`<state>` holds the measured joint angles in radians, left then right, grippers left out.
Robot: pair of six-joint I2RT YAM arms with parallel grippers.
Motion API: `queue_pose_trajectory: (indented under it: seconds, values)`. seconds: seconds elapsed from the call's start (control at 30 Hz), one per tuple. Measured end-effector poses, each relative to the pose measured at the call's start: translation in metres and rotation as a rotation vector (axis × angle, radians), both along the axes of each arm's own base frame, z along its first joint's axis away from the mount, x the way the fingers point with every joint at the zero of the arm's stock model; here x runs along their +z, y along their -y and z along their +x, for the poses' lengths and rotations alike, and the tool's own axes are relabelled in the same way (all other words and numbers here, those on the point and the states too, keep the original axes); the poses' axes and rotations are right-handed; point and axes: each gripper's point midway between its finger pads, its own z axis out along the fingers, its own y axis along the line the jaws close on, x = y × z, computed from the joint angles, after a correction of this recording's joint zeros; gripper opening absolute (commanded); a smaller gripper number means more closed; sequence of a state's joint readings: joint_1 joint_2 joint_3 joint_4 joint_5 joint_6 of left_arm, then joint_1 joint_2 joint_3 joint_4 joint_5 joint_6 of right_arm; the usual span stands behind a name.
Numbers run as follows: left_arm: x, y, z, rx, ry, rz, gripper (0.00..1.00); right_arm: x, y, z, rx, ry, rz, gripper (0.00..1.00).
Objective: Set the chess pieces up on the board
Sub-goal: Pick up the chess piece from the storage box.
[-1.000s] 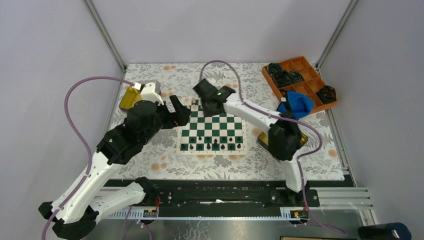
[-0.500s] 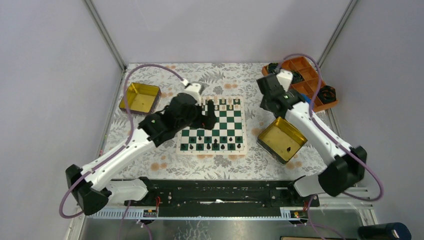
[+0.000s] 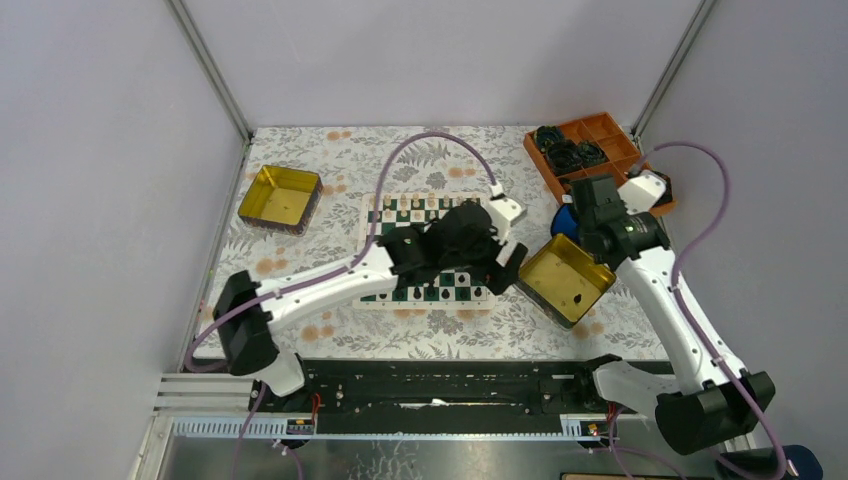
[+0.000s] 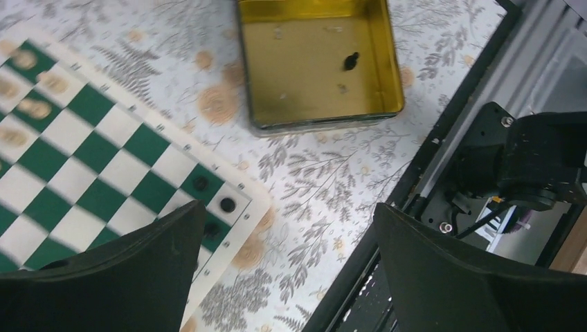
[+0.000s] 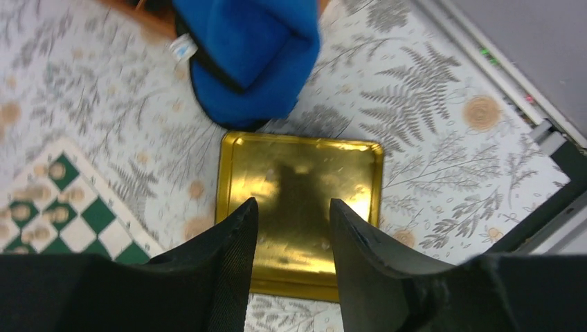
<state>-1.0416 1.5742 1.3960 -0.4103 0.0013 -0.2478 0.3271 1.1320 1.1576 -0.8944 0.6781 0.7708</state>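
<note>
**A:** Starting with the board (image 3: 392, 215), where does it lie?

**B:** Flat in the middle of the table (image 3: 330, 150), partly under the left arm (image 3: 330, 285). Cream pieces (image 3: 420, 205) line its far edge, and black pieces (image 3: 430, 293) stand along the near edge.

**A:** And the left gripper (image 4: 289, 211)?

**B:** It hangs over the flowered tabletop just past the board's near right corner. The jaws are wide apart with nothing between them. Its camera shows three black pieces on the squares at that corner.

**A:** Is any piece off the board?

**B:** One black piece (image 4: 351, 61) lies on the floor of the gold tin (image 4: 318, 124), just right of the board.

**A:** And the right gripper (image 5: 292, 207)?

**B:** It is above that same tin, jaws apart and empty. The tin's floor shows through the gap. A blue cloth (image 5: 249, 48) lies just beyond the tin's far edge.

**A:** What else is on the table?

**B:** A second gold tin (image 3: 280, 195) sits off the board's far left corner. An orange tray (image 3: 610, 135) sits in the far right corner, with black rings (image 3: 565, 152) in some of its compartments.
</note>
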Motion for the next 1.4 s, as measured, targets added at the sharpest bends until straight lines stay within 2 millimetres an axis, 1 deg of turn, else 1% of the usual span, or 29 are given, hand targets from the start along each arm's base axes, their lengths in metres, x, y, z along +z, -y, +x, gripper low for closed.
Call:
queue_pose_trajectory:
  seconds: [0.1,0.2,0.37,0.5,0.6,0.7,0.83,0.97,1.03,1.23,1.4]
  values:
    - [-0.01,0.025,-0.005,-0.071,0.002,0.004,0.99,0.009,0.026,-0.003,-0.097,0.034,-0.011,0.54]
    - [-0.02,0.051,-0.009,-0.134,0.004,0.0,0.98,0.014,0.049,-0.004,-0.18,0.056,-0.024,0.54]
    - [-0.04,0.09,-0.011,-0.208,0.001,-0.003,0.97,0.027,0.094,-0.012,-0.341,0.119,-0.025,0.53]
    - [-0.057,0.112,-0.019,-0.254,-0.004,-0.02,0.96,0.036,0.116,-0.017,-0.419,0.166,-0.029,0.53]
    - [-0.069,0.126,-0.024,-0.282,-0.004,-0.038,0.93,0.041,0.121,-0.017,-0.433,0.19,-0.032,0.53]
    - [-0.08,0.141,-0.025,-0.3,0.0,-0.054,0.89,0.046,0.123,-0.014,-0.435,0.214,-0.032,0.53]
    - [-0.092,0.159,-0.019,-0.316,0.013,-0.069,0.85,0.056,0.123,-0.009,-0.435,0.255,-0.028,0.53]
    - [-0.101,0.172,-0.013,-0.333,0.046,-0.073,0.78,0.061,0.124,-0.006,-0.435,0.288,-0.024,0.52]
    - [-0.106,0.176,-0.009,-0.339,0.065,-0.066,0.76,0.065,0.124,-0.003,-0.436,0.308,-0.021,0.52]
    - [-0.123,0.179,0.001,-0.327,0.108,-0.035,0.69,0.072,0.123,0.0,-0.437,0.364,-0.007,0.52]
    - [-0.139,0.182,0.008,-0.314,0.123,-0.012,0.64,0.07,0.123,0.003,-0.438,0.381,-0.003,0.52]
